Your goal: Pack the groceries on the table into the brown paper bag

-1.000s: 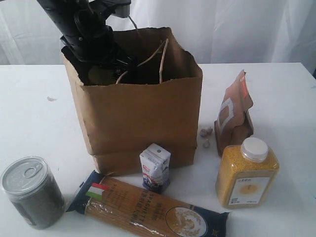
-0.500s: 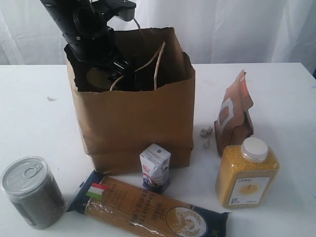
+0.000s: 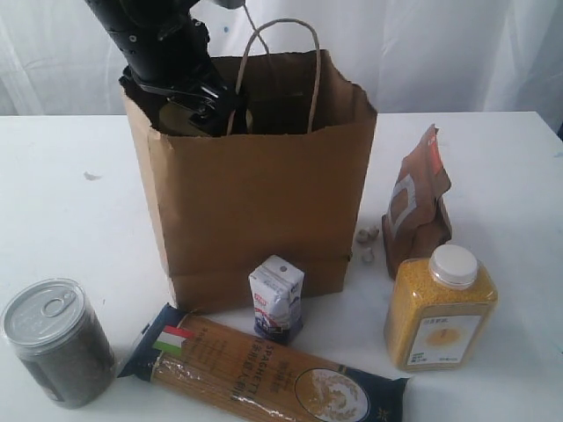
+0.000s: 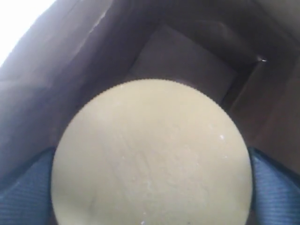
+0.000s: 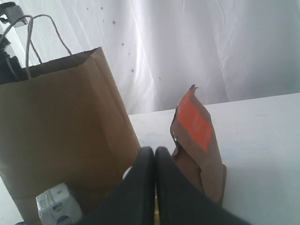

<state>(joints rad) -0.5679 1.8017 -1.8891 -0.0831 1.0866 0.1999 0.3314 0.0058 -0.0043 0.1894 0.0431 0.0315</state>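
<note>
The brown paper bag stands upright on the white table. My left gripper is at the bag's mouth, around the clear jar; the jar's olive-gold lid fills the left wrist view between the blue pads, above the bag's floor. A tin can, spaghetti packet, small carton, yellow-grain bottle and brown pouch stand around the bag. My right gripper is shut and empty, well above the table, back from the pouch, out of the exterior view.
A few small pale bits lie on the table between the bag and the pouch. White curtains hang behind the table. The carton stands right against the bag's front. One paper handle loop stands up above the bag's rim.
My left arm has risen slightly with the jar. The bag has straightened and stands taller, and its handle loop has come up out of the opening.
</note>
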